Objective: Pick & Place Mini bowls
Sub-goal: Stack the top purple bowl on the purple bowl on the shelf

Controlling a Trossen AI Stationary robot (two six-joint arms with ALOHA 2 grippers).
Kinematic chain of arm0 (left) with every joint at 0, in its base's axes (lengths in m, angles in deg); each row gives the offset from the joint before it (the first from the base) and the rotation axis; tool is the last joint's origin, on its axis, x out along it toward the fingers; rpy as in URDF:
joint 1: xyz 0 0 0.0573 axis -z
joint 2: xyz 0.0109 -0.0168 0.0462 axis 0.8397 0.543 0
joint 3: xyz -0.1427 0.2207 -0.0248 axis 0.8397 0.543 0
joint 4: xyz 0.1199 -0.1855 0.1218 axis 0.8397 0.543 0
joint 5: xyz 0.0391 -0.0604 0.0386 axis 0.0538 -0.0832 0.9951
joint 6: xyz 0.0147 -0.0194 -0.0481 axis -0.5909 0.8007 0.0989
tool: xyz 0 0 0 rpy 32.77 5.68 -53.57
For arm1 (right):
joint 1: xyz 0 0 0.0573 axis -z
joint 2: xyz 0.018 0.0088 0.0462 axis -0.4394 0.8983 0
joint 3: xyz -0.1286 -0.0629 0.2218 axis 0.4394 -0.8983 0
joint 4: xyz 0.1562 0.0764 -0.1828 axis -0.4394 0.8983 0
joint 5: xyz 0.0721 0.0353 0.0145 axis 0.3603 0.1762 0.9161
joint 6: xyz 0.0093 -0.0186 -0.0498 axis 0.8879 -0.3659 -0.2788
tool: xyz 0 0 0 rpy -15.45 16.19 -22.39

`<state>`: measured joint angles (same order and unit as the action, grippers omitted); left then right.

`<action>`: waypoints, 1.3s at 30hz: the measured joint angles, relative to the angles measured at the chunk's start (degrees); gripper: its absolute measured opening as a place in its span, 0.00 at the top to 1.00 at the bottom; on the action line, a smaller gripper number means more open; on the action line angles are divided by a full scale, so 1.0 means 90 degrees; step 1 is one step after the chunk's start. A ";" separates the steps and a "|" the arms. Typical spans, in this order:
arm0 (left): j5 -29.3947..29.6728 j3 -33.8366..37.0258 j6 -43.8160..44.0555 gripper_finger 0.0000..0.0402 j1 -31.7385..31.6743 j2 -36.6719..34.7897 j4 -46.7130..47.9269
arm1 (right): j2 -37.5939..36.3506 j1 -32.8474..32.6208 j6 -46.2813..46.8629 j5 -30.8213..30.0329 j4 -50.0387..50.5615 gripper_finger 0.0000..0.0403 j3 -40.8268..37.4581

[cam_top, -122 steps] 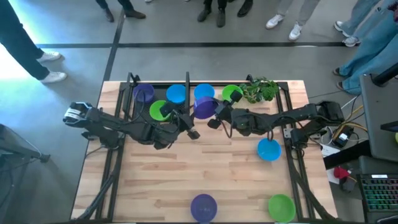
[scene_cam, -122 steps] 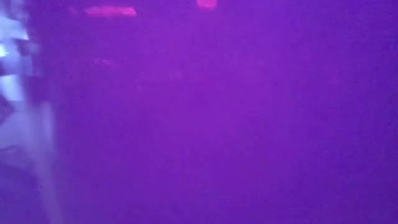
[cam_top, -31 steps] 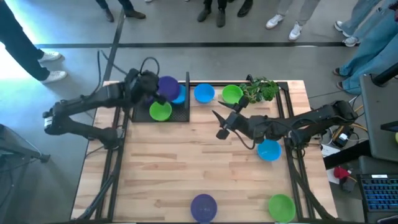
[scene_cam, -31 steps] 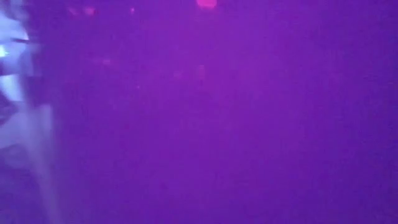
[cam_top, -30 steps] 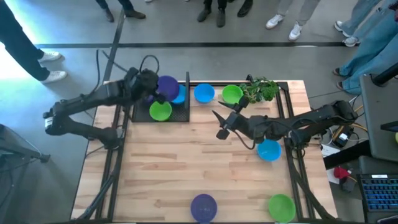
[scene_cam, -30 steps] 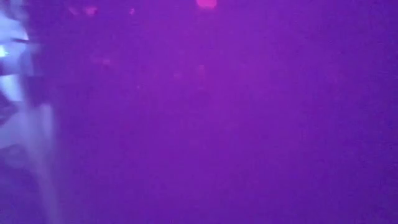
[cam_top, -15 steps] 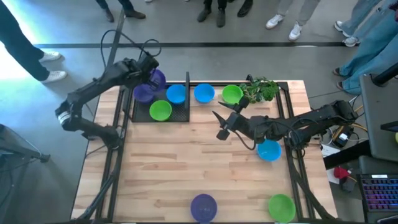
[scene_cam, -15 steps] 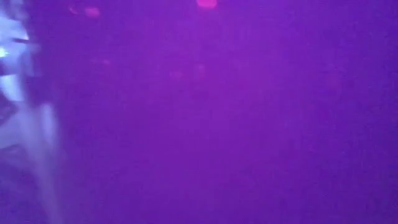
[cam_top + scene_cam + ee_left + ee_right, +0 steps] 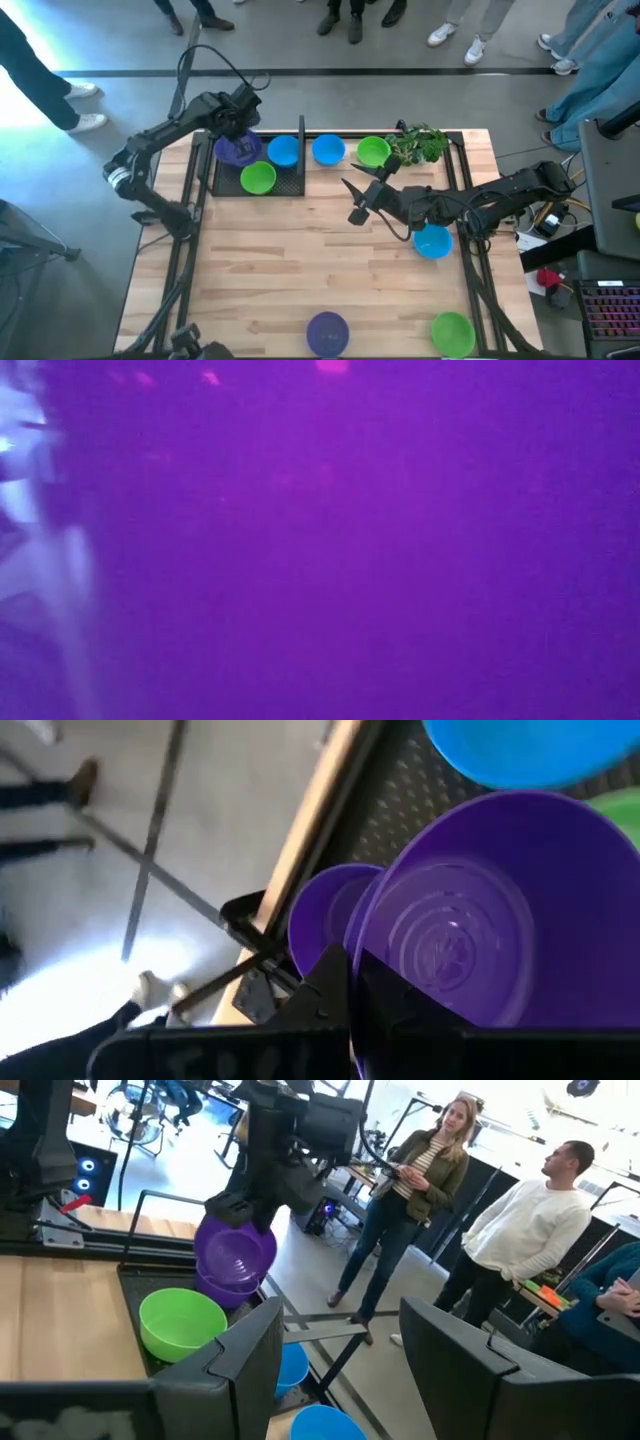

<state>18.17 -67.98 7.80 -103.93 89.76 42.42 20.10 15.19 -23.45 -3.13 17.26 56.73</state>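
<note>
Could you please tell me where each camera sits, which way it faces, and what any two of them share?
High view: overhead, straight down on the table; both arms show, the left gripper over the tray, the right gripper mid-table.
Low view: at table height; a purple blur fills it, no robot part discernible.
Left wrist view: looks past its shut fingers gripping a purple bowl.
Right wrist view: looks past its open fingers toward the tray and people beyond.
Shared: the high, left wrist and right wrist views all show the held purple bowl.
</note>
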 joint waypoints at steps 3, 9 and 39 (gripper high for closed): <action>-0.0024 0.0006 -0.0786 1.00 -0.0117 0.0126 0.0008 | 0.0002 0.0000 0.0000 0.0000 0.0029 0.51 -0.0002; 0.0029 0.0008 -0.1907 1.00 -0.0422 0.0309 0.0119 | 0.0006 0.0000 0.0090 0.0000 0.0138 0.51 -0.0002; 0.0713 0.0015 -0.1733 1.00 -0.0856 0.0891 -0.0467 | 0.0007 0.0000 0.0219 -0.0005 0.0292 0.51 -0.0004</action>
<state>24.59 -67.85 -7.79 -111.64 97.78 38.22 20.16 15.19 -21.48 -3.17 19.89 56.70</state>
